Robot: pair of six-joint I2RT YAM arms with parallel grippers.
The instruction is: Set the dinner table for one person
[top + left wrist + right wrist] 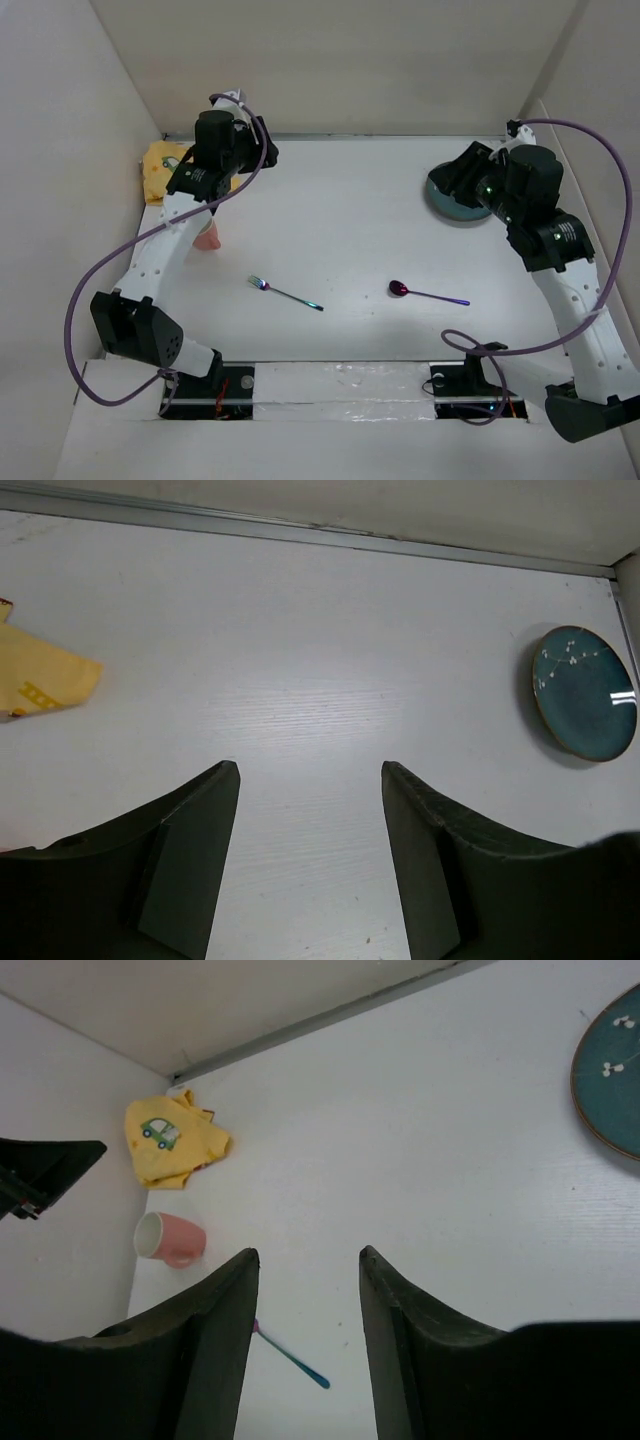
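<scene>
The dinner table [340,220] is a flat white surface with walls around it. On it lie an iridescent fork [285,293] at centre left and a matching spoon [428,294] at centre right. A teal plate [450,205] sits at the back right, half hidden under my right gripper [447,177], which hangs above it, open and empty. A pink cup [170,1238] stands upright at the left, partly behind my left arm. My left gripper [266,148] is raised near the back left corner, open, with nothing between its jaws. The plate [585,692] shows far off in the left wrist view.
A crumpled yellow cloth [163,166] printed with a small car lies in the back left corner, beside the left gripper. Walls close in the table at the left, back and right. Purple cables loop off both arms.
</scene>
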